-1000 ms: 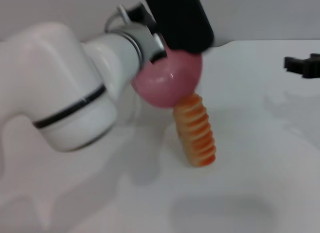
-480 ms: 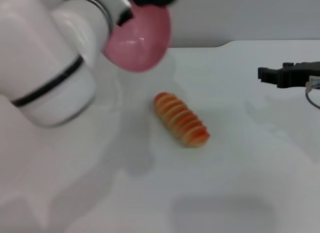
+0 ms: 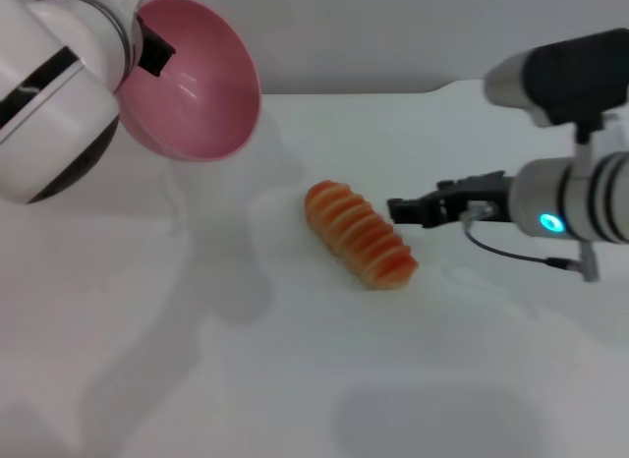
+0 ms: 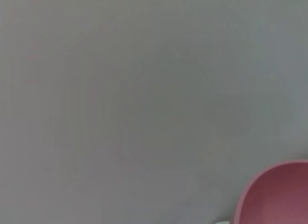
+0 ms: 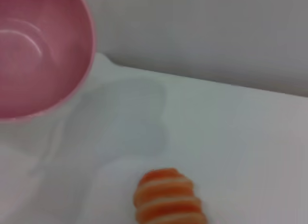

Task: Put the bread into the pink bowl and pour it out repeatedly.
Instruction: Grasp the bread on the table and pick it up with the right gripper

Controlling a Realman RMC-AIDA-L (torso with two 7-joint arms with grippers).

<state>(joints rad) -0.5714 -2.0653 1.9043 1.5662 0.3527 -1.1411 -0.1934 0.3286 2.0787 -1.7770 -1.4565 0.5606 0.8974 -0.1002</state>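
Before me lies a plain white desk (image 3: 295, 379), smooth and faintly glossy, carrying soft grey shadows across its near part. Behind its far edge rises a pale grey wall (image 3: 393, 35), bare and evenly lit.

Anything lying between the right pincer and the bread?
Nothing: in the head view only bare white table separates the right pincer from the bread, which lies striped side up.

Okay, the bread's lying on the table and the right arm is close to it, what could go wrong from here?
1. The right end effector comes at the bread from the side and could shove the rounded loaf away instead of gripping it.
2. The pink bowl, held up and tilted by the left end effector, could let the bread slide straight out once it is put inside.
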